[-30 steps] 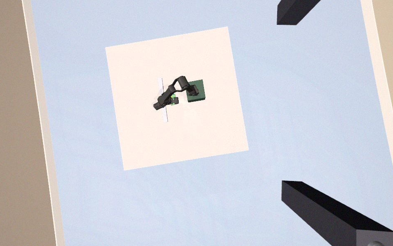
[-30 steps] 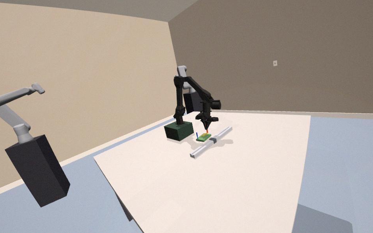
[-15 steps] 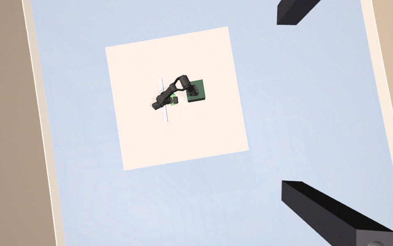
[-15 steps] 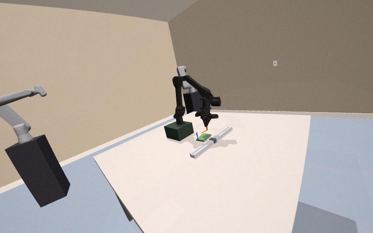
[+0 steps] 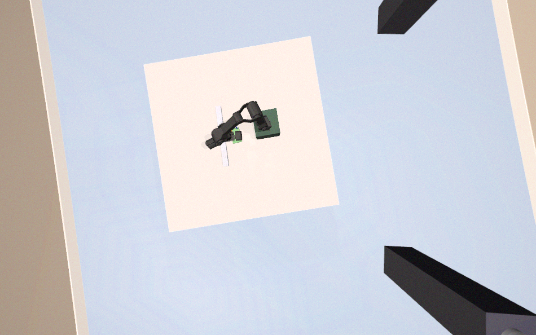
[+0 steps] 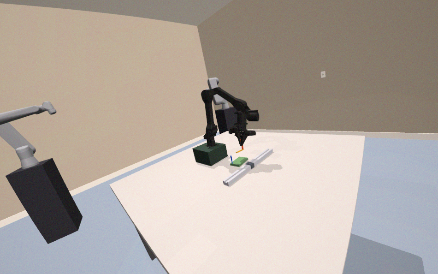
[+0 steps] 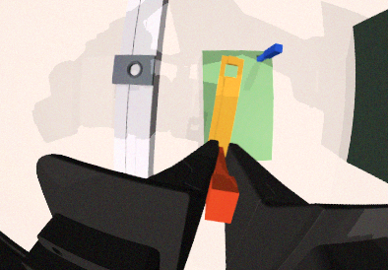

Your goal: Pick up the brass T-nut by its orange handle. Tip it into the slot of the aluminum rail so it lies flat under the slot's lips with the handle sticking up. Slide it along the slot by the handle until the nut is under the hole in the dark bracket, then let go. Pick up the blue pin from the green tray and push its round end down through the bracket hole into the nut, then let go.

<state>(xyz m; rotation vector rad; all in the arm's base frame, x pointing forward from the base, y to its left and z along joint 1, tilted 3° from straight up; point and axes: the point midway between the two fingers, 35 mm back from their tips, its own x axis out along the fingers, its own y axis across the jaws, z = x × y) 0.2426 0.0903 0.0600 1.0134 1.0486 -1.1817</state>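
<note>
Above the green tray (image 5: pixel 237 141) (image 6: pixel 239 161) (image 7: pixel 256 121), the tool (image 6: pixel 242 144) (image 7: pixel 222 149) grips the orange handle (image 6: pixel 242 147) (image 7: pixel 222 205).

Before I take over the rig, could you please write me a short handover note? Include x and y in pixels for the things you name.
End effector (image 6: pixel 242 144) (image 7: pixel 222 149): shut on the orange handle (image 6: pixel 242 147) (image 7: pixel 222 205), in the air.
Brass T-nut (image 6: pixel 239 151) (image 7: pixel 226 106): hanging from that handle, above the green tray (image 6: pixel 243 159) (image 7: pixel 258 121).
Blue pin (image 6: pixel 231 159) (image 7: pixel 271 52): standing at a corner of the tray.
Dark bracket (image 6: pixel 250 164) (image 7: pixel 120 70): on the aluminum rail (image 6: pixel 235 177) (image 7: pixel 134 151).
Done: nut picked up.
Left: tip nut into slot, slide under bracket hole, release; then insert pin, release.
</note>
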